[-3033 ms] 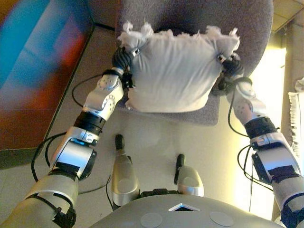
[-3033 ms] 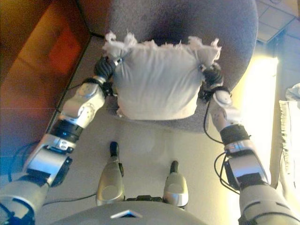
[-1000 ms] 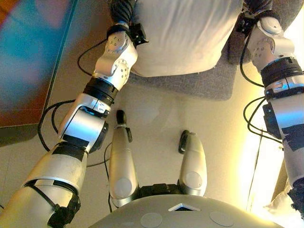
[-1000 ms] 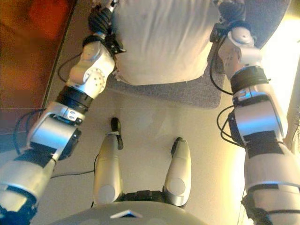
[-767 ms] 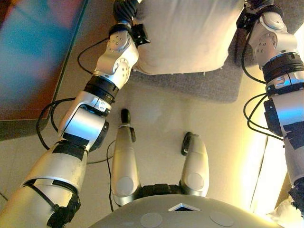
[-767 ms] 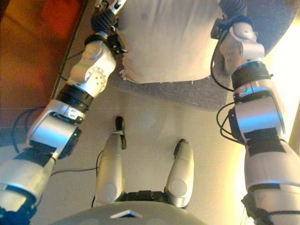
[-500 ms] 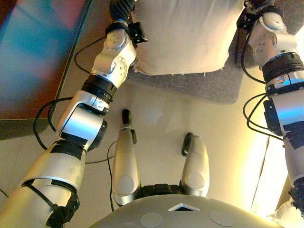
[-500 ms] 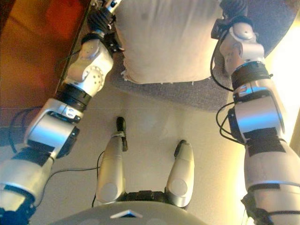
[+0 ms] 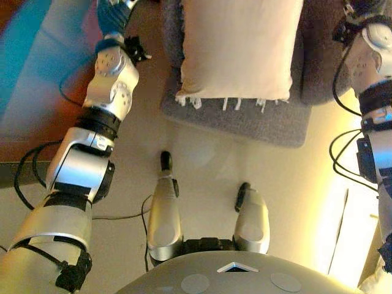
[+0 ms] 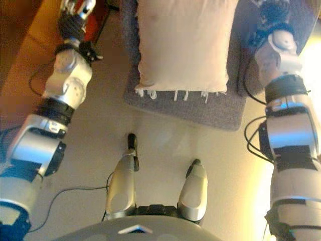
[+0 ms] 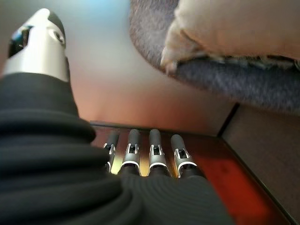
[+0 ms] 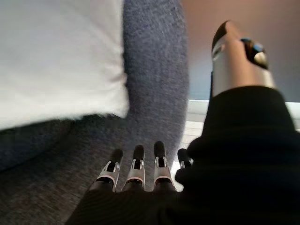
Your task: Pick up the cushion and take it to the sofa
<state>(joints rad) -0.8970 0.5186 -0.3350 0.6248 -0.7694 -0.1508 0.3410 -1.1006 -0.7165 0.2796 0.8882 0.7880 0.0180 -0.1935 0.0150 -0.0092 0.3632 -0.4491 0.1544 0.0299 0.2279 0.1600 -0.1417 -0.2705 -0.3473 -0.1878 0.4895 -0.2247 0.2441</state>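
The cream cushion (image 9: 239,49) with a fringed edge lies flat on the grey sofa seat (image 9: 245,119). No hand touches it. My left hand (image 10: 75,15) is off to the cushion's left, beyond the sofa's side. In the left wrist view its fingers (image 11: 152,154) are straight and hold nothing, with the cushion (image 11: 234,26) and the sofa edge (image 11: 225,79) ahead. My right hand (image 10: 273,12) hovers over the sofa to the cushion's right. Its fingers (image 12: 136,168) are straight and empty too, next to the cushion (image 12: 56,56) on the grey fabric (image 12: 154,70).
A reddish-brown panel (image 9: 30,79) runs along the left, close to my left arm. Pale floor (image 9: 202,159) lies in front of the sofa. A brightly lit strip of floor (image 9: 343,208) runs down the right side.
Both hands have let go of the cushion and moved outward, away from its sides. The cushion now rests on the sofa seat by itself.
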